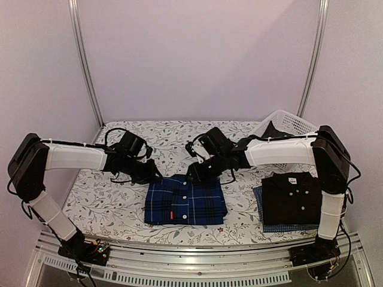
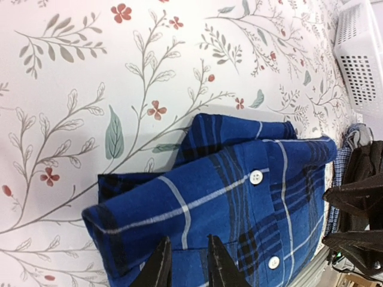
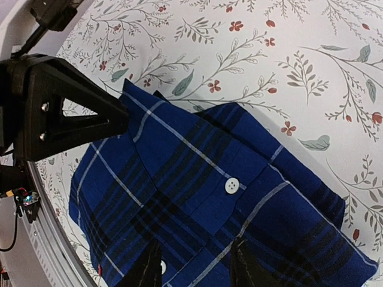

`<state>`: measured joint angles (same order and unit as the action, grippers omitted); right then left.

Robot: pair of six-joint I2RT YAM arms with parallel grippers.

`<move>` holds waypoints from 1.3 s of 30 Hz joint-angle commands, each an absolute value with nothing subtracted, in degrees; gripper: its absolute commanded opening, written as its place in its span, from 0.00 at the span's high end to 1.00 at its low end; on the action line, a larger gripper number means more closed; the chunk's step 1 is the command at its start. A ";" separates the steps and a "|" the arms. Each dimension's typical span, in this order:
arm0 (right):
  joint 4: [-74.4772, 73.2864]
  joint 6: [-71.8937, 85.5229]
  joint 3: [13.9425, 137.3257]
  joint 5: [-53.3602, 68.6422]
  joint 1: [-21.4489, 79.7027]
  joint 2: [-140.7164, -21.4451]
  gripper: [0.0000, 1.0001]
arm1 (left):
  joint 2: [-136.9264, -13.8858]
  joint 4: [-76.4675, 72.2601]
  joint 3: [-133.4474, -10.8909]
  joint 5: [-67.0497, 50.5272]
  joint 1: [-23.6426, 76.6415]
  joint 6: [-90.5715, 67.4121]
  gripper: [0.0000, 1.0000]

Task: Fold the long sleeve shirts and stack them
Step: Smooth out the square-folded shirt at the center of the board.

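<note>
While 1 plaid shirt point(image 1: 185, 200) lies ctr, 2 stacked shirts point(image 1: 293, 197) sit rt.

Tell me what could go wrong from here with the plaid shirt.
The right gripper and left gripper both sit over the folded blue plaid shirt; pinching only its top layer could undo the fold.
The black shirt lies offset on the blue check shirt, so a third layer might slide.
</note>
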<state>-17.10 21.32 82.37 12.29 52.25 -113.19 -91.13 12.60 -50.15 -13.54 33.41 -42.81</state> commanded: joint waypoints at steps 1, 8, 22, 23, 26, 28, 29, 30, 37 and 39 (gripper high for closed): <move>-17.23 21.59 78.61 11.37 49.95 -111.28 0.65 | -95.57 9.40 -51.63 -15.01 31.38 -39.56 0.79; -13.27 22.96 75.95 16.15 42.75 -115.19 0.67 | -101.94 6.26 -51.79 -16.13 27.21 -39.50 0.80; -18.61 25.25 77.46 7.24 41.25 -113.13 0.62 | -104.52 8.08 -55.01 -18.02 25.67 -37.14 0.80; -19.86 25.16 77.58 5.54 41.93 -111.80 0.60 | -103.90 8.38 -55.06 -18.07 25.66 -37.03 0.80; -22.30 25.01 78.10 -0.47 45.36 -106.91 0.51 | -101.67 9.23 -55.20 -18.03 25.59 -36.92 0.80; -24.42 24.88 79.19 -3.85 48.18 -104.93 0.48 | -100.23 10.10 -55.20 -18.02 25.53 -36.92 0.80; -24.88 25.07 79.49 -4.43 49.73 -104.30 0.47 | -99.49 10.51 -55.20 -17.97 25.51 -36.89 0.79; -25.45 25.26 79.78 -4.88 51.26 -103.99 0.46 | -98.78 10.85 -55.12 -17.87 25.49 -36.88 0.79; -32.81 28.28 83.59 -9.29 60.71 -106.78 0.40 | -93.46 13.41 -54.48 -18.06 25.20 -36.88 0.78; -33.93 30.16 84.49 -10.03 62.89 -107.96 0.38 | -92.03 13.51 -53.69 -19.15 25.14 -37.31 0.78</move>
